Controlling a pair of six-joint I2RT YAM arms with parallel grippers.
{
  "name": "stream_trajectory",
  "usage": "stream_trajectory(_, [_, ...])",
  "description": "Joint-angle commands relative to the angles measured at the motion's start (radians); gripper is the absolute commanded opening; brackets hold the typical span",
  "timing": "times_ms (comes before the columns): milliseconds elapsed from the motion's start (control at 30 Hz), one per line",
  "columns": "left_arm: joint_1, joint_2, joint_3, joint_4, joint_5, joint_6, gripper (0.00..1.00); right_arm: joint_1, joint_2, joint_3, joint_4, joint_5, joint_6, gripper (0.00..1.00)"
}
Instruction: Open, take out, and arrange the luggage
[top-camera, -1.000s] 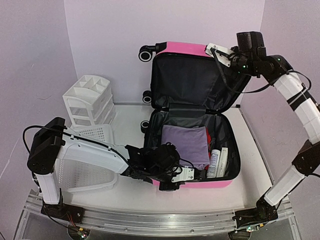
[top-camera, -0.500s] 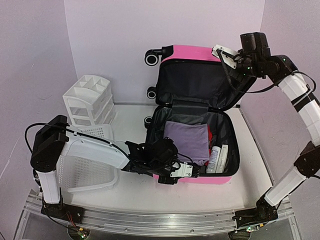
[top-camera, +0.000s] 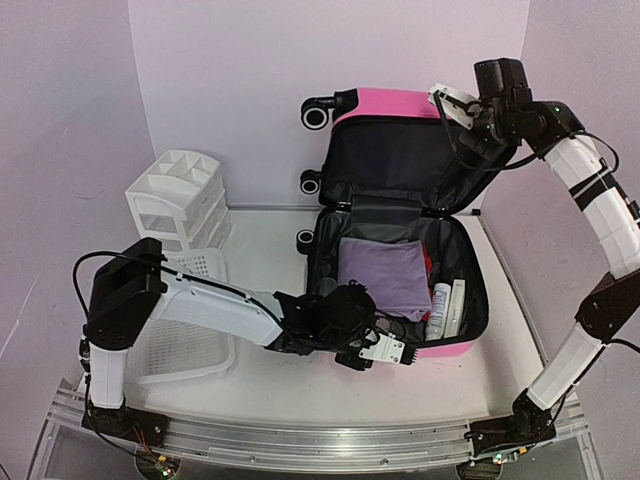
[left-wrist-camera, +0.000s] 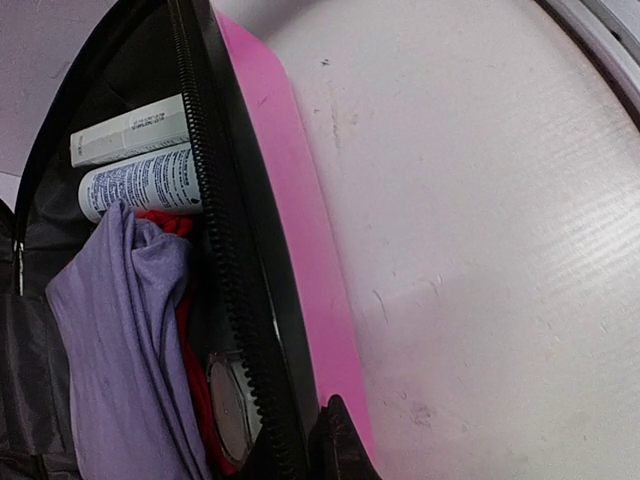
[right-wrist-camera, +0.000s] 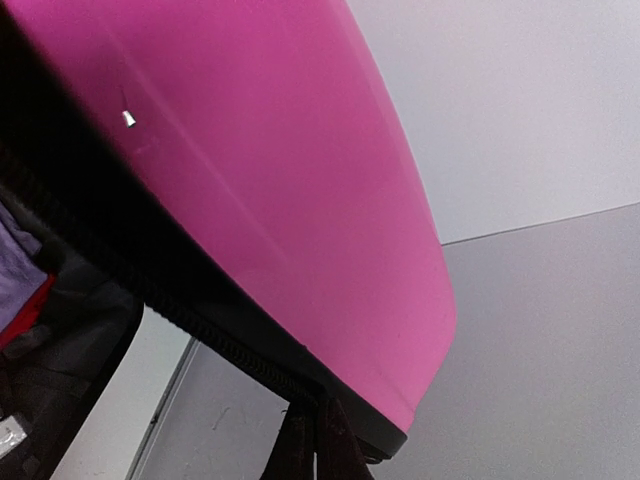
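The luggage (top-camera: 390, 165) is a bright-pink hard shell with black zipper trim and black fabric lining, and it sits open, right of centre. Its base half lies flat with the open side up. The lid stands nearly upright at the far side, lining facing me, and black wheels poke out on its left. It may lean slightly back, though that is hard to judge from above. My right gripper (top-camera: 447, 101) pinches the lid's top right corner, and my left gripper (top-camera: 392, 352) pinches the base's near rim.

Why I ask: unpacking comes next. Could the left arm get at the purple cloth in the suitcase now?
Probably yes, once it lets go. The left gripper grips the near rim of the luggage; the purple cloth lies uncovered on top beyond, and the right gripper holds the lid up.
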Motion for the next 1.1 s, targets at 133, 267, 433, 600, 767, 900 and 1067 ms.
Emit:
stream_trajectory(133, [-0.117,0.19,0.184,-0.026,-0.011,0.258,0.0,-0.034,-0.02,0.017,-0.02,0.058,0.017,0.0])
stream_trajectory(267, [-0.153,0.182,0.191,-0.026,-0.026,0.209,0.02,-0.034,-0.037,-0.015,-0.034,-0.036,0.024,0.0])
stream_trajectory(433, [-0.156,0.044,0.128,-0.024,-0.091,-0.073,0.59,-0.035,-0.054,-0.054,-0.052,-0.137,0.022,0.0])
stream_trajectory(600, [-0.151,-0.197,0.028,-0.026,-0.022,-0.367,0.75,-0.035,-0.057,-0.072,-0.052,-0.172,0.022,0.0])
stream_trajectory(767, [-0.116,-0.393,-0.015,-0.032,-0.001,-0.689,0.78,-0.034,-0.061,-0.072,-0.052,-0.185,0.023,0.0])
stream_trajectory(900, [-0.01,-0.523,0.022,-0.067,-0.06,-0.851,0.85,-0.035,-0.067,-0.072,-0.052,-0.196,0.033,0.0])
stream_trajectory(1067, [0.131,-0.571,0.109,-0.097,-0.223,-0.981,0.9,-0.035,-0.072,-0.079,-0.053,-0.2,0.043,0.0])
